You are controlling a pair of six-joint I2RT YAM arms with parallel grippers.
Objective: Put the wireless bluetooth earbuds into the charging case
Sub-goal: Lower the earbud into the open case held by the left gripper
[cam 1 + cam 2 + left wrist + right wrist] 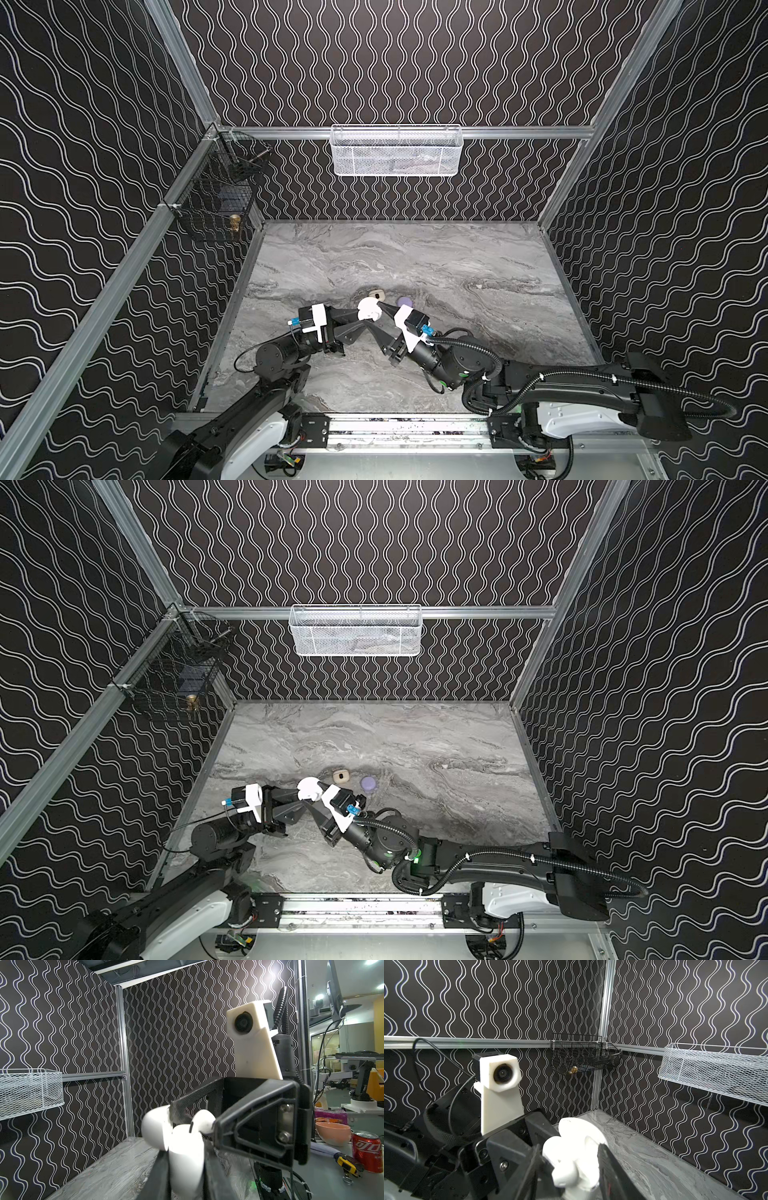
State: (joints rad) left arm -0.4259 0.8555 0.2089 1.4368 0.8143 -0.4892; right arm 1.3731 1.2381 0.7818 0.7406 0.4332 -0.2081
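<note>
The left gripper (362, 318) is clamped on a white charging case (182, 1147). It holds the case over the marble table (457, 266), left of centre and toward the near side, with the lid (155, 1128) standing open. The right gripper (381, 307) reaches in from the right, its jaws apart and straddling the case's open top. Between them, at the mouth of the case, is a white earbud (202, 1123) (blur hides how deep it sits), close against one fingertip with a gap to the other. Just beyond, on the table, lie a beige case (340, 776) and, to its right, a lavender case (368, 783).
</note>
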